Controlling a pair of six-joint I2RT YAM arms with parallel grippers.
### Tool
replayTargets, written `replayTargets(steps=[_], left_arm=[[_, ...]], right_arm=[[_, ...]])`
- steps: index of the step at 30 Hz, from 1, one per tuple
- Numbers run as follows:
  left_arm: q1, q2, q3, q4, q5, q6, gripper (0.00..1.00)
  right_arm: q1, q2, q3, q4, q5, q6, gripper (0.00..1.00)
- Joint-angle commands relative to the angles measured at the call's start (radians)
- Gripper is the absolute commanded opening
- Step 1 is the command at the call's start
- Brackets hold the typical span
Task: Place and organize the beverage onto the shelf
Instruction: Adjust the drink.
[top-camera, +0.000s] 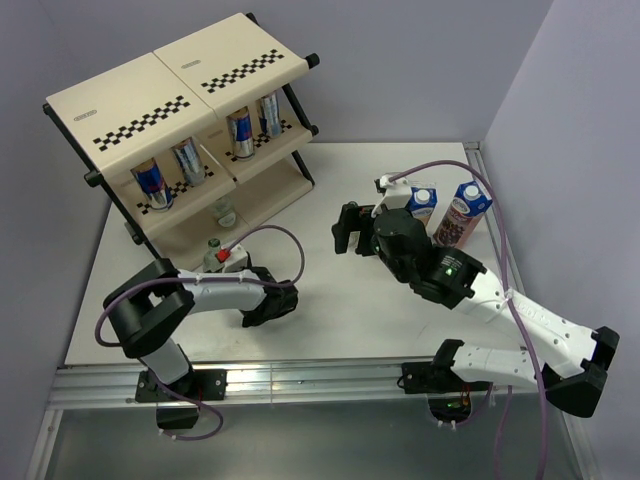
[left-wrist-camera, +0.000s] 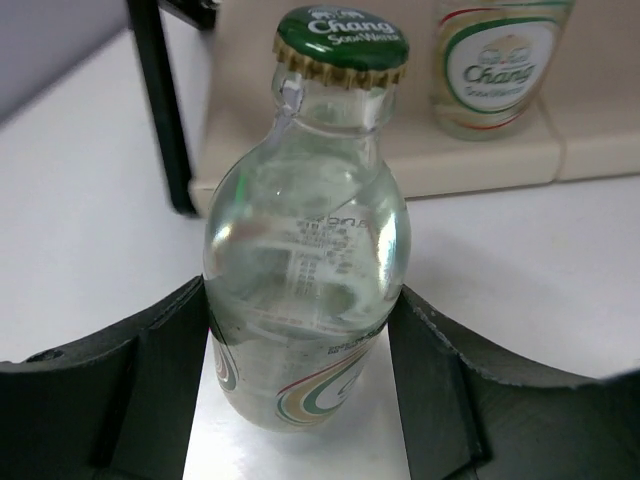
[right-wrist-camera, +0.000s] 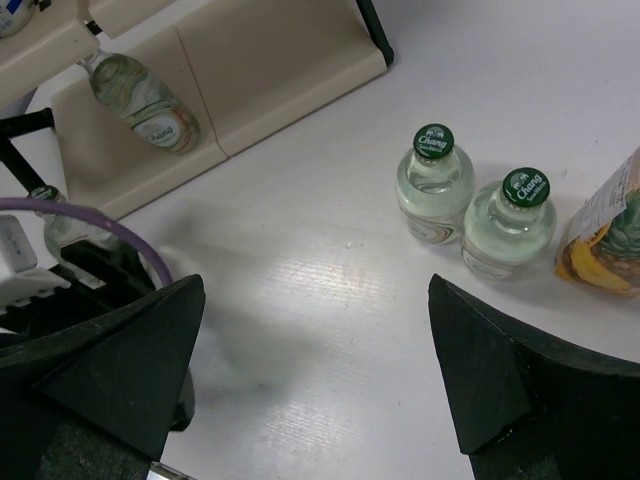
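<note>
- A white table (top-camera: 330, 300) is seen in a corner of pale lilac walls, with the arm bases fixed along its 6 o'clock edge.
- The shelf (top-camera: 170, 85) is set at 10 o'clock on the table.
- Four cans (top-camera: 188, 160) are lined up on its middle tier.
- One bottle (left-wrist-camera: 495, 65) is stood on the lowest tier.
- A second bottle (left-wrist-camera: 305, 250), green-capped, is pinched upright between the part-closed jaws of the left gripper (left-wrist-camera: 300, 335). It is held just in front of that tier, at 9 o'clock on the table. Whether its base touches the table cannot be told.
- The right gripper (right-wrist-camera: 315, 290) is held over the table centre, its jaws spread wide above bare tabletop.
- Two more bottles (right-wrist-camera: 432, 185) are stood touching each other at 1 o'clock from it in the wrist view. The pineapple carton (right-wrist-camera: 605, 230) is just beside them, at 3 o'clock.
- The grape carton (top-camera: 468, 212) is stood beside the pineapple one, at 2 o'clock on the table.
</note>
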Motion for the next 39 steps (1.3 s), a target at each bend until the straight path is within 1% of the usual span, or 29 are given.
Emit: replayTargets(steps=[1,3,6,10,11,13,17,21,28,30,31,33,34,35,38,39], left_arm=[[-0.016,-0.062,0.028,-0.363,-0.324,-0.775,0.00],[-0.016,-0.068,0.053,-0.365,-0.324,-0.723,0.00],[-0.020,-0.102,0.031,-0.363,-0.325,-0.732,0.00],[0.023,-0.104,-0.002,-0.365,-0.328,-0.781,0.00],[0.030,-0.105,-0.013,-0.365,-0.328,-0.821,0.00],[0.047,-0.108,-0.025,-0.365,-0.328,-0.855,0.01],[0.067,-0.081,0.016,-0.365,-0.328,-0.881,0.01],[0.115,-0.076,0.044,-0.365,-0.328,-0.919,0.01],[0.165,-0.036,0.123,-0.363,-0.328,-0.941,0.01],[0.158,-0.032,0.172,-0.363,-0.328,-0.892,0.01],[0.139,-0.035,0.194,-0.365,-0.328,-0.825,0.01],[0.110,-0.053,0.238,-0.363,-0.328,-0.774,0.01],[0.058,-0.081,0.257,-0.363,-0.328,-0.728,0.01],[0.058,-0.099,0.260,-0.363,-0.328,-0.709,0.01],[-0.025,-0.186,0.281,-0.360,-0.325,-0.622,0.01],[-0.072,-0.200,0.297,-0.358,-0.324,-0.579,0.01]], right_arm=[[-0.016,-0.011,-0.014,0.059,-0.027,-0.023,1.00],[-0.024,0.013,-0.005,0.051,-0.047,-0.031,1.00],[-0.024,0.038,0.003,0.062,-0.052,-0.031,1.00],[-0.024,0.048,0.000,0.073,-0.072,-0.031,1.00],[-0.024,0.052,0.001,0.070,-0.067,-0.034,1.00],[-0.024,0.055,0.003,0.066,-0.058,-0.042,1.00],[-0.024,0.062,0.018,0.050,-0.041,-0.056,1.00],[-0.023,0.068,0.029,0.034,-0.023,-0.066,1.00],[-0.024,0.104,0.044,0.030,-0.018,-0.079,1.00],[-0.026,0.116,0.052,0.027,-0.009,-0.082,1.00],[-0.026,0.118,0.053,0.027,-0.006,-0.079,1.00],[-0.026,0.107,0.053,0.042,-0.006,-0.082,1.00],[-0.027,0.101,0.058,0.040,-0.002,-0.079,1.00],[-0.030,0.099,0.064,0.040,0.005,-0.074,1.00],[-0.042,0.078,0.075,0.014,0.073,-0.050,1.00],[-0.046,0.067,0.073,0.014,0.087,-0.037,1.00]])
